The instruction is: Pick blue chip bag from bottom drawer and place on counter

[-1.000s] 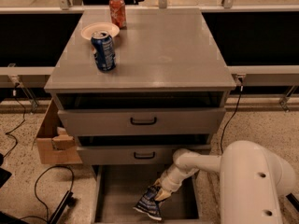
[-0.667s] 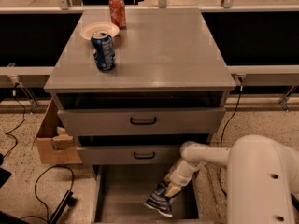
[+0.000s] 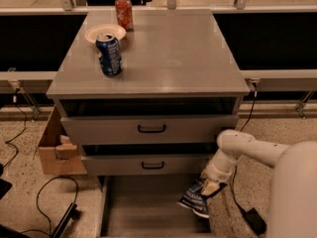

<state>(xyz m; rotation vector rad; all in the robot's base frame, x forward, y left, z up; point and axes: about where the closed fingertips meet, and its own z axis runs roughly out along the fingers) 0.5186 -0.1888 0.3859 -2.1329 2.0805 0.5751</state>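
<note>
You are looking down at a speckled floor [image 3: 29, 197] with a grey three-drawer cabinet in the middle and a dark rail wall behind it. The bottom drawer [image 3: 143, 207] is pulled far out. The two drawers above it, with black handles [image 3: 151, 129], stand slightly open.

The white arm [image 3: 250, 148] reaches in from the right and bends down beside the cabinet's right front corner. The gripper [image 3: 210, 186] sits low, just over the right wall of the bottom drawer. Its jaws are pinching the upper end of the blue chip bag [image 3: 194, 201]. The bag hangs tilted below the gripper, over the drawer's right side. Its lower end hangs clear of the drawer floor.

On the desk [image 3: 173, 53], a blue soda can [image 3: 109, 53] stands near the left edge. Just behind it lies a white plate [image 3: 105, 32], and a red can [image 3: 124, 13] stands at the back. A cardboard box [image 3: 54, 150] sits on the floor, against the cabinet's left side.
</note>
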